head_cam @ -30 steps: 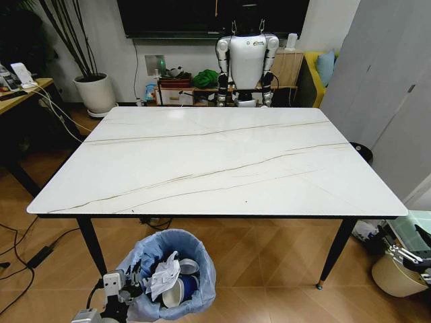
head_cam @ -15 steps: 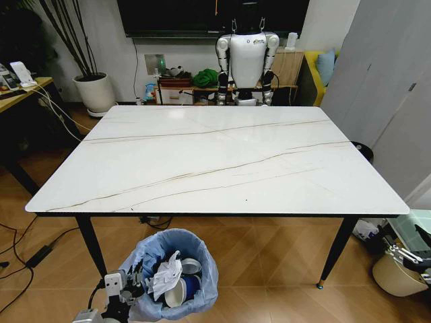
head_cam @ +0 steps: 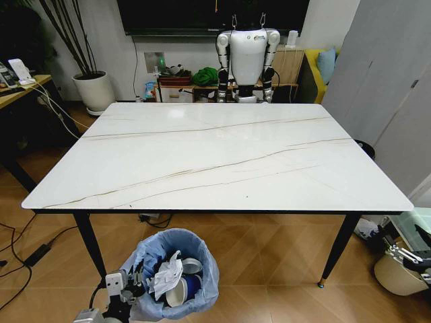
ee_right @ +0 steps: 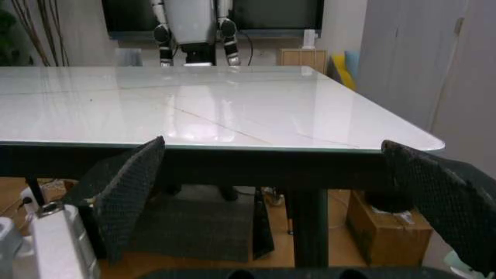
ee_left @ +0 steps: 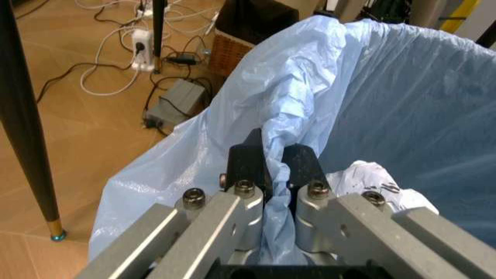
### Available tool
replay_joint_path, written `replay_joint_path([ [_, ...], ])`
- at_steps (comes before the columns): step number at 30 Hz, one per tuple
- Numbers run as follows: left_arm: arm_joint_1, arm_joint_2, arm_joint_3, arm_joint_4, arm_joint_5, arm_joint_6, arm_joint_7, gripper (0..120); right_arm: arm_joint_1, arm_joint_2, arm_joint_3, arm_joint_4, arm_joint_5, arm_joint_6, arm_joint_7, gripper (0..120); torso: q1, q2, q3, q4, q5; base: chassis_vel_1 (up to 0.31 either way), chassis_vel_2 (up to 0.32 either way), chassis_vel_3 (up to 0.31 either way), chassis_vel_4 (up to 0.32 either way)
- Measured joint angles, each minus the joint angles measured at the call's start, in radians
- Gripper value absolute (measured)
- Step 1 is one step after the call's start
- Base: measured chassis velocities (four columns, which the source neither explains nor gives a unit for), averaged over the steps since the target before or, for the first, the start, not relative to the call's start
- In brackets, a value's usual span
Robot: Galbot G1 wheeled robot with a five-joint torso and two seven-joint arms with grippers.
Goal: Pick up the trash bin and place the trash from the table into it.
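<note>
- Head view: we see the tabletop [head_cam: 215, 158], white marble-look with faint brown veins, black edge and slim black legs. On the wood floor [head_cam: 269, 262] in front of its near edge, toward our left side, stands the trash bin [head_cam: 176, 272], lined with a crinkled light-blue bag.
- Head view: inside the bin we note trash [head_cam: 168, 274], crumpled white tissue on top and a blue-white paper cup beside it.
- Head view: the left gripper [head_cam: 128, 288] sits at the bin's near-left rim, touching the bag. The right gripper [head_cam: 404, 256] is low at the far right, well apart from the bin, beside a beige pot [head_cam: 397, 276].
- Head view: a white humanoid robot [head_cam: 246, 60] stands behind the tabletop's far edge; a white plant pot [head_cam: 94, 91] is at far left.
- Left wrist view: we see the left gripper [ee_left: 271, 168] with its black fingers [ee_left: 246, 163] pressed together on a fold of the blue bag at the bin's rim. White tissue [ee_left: 372, 180] lies inside; cables and a power strip [ee_left: 143, 40] lie on the floor beyond.
- Right wrist view: the right gripper [ee_right: 287, 192] has its fingers [ee_right: 124, 192] spread wide apart, holding nothing, level with the tabletop's black edge [ee_right: 232, 157].
</note>
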Motion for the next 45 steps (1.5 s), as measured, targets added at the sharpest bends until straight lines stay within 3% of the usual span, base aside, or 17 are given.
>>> replay_joint_path([
  [45,0.003,-0.015,0.009,0.001,-0.01,0.003,0.004,0,0.0,0.0,0.0,0.0,0.0,0.0,0.0,100,-0.089,-0.206,-0.116,0.0,0.0,0.0,0.0,0.0,0.0],
])
